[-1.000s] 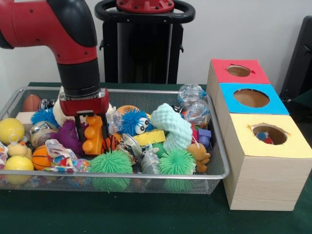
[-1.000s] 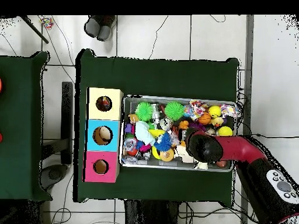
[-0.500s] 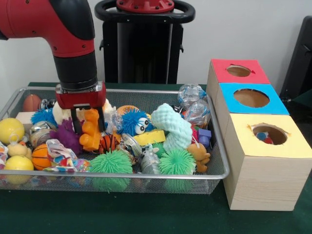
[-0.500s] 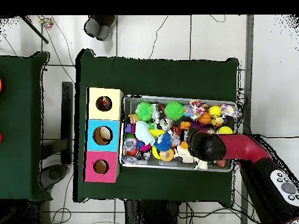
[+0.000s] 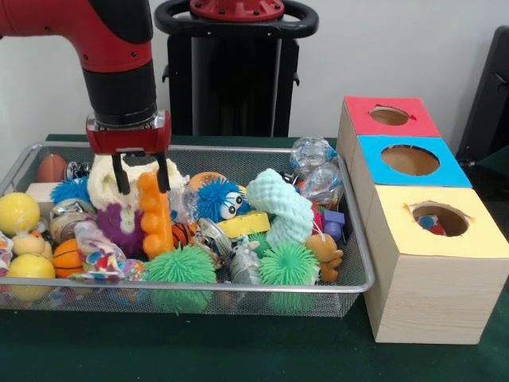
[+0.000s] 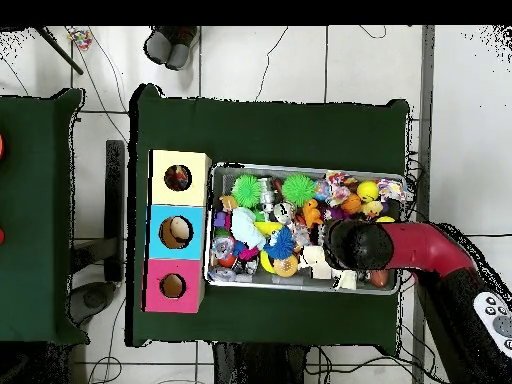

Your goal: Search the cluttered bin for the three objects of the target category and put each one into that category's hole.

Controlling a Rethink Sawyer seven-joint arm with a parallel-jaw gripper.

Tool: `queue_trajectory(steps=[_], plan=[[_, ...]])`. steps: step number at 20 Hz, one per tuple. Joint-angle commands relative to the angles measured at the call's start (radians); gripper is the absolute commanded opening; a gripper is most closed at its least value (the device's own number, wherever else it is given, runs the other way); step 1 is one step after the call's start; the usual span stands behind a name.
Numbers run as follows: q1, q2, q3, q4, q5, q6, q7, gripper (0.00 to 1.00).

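Front view: the hand (image 5: 141,181) is open at the top of the orange toy (image 5: 154,215), which stands upright below it in the bin (image 5: 350,263), its base among the clutter beside the purple toy (image 5: 121,225). Compared with 0.5 s ago, the hand sits higher.

Overhead view: the arm (image 6: 400,246) covers the hand; the orange toy (image 6: 312,213) shows just beside it.
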Motion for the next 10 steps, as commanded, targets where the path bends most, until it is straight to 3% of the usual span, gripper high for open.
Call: queue_trajectory(steps=[1,5,10], plan=[[0.031,-0.061,0.054,-0.006,0.067,0.19,-0.163,1.0],[0.071,-0.079,0.032,-0.022,0.101,0.184,-0.055,1.0],[0.136,0.031,-0.029,-0.132,0.058,0.133,0.01,1.0]])
